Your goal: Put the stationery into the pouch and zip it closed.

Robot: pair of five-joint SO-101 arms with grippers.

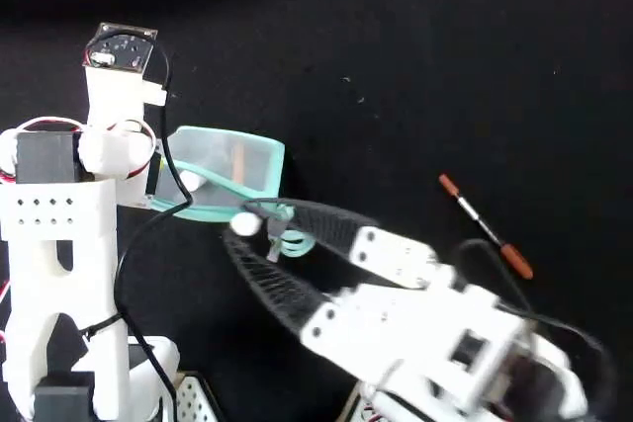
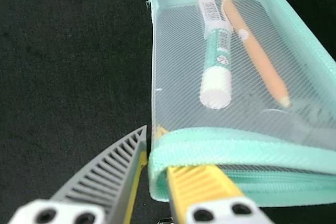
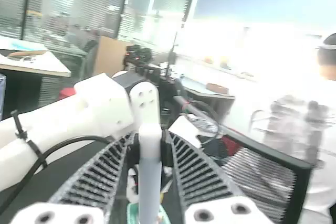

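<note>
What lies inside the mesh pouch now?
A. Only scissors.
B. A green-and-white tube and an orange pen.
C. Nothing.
B: the left wrist view shows a green-and-white tube and an orange pen side by side inside the pouch.

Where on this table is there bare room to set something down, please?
The far side of the table, beyond the pouch and the pen, is bare. The stretch between pouch and pen is also free. It is crowded at the pouch, where the left gripper pinches its edge and the right gripper holds a white stick.
</note>
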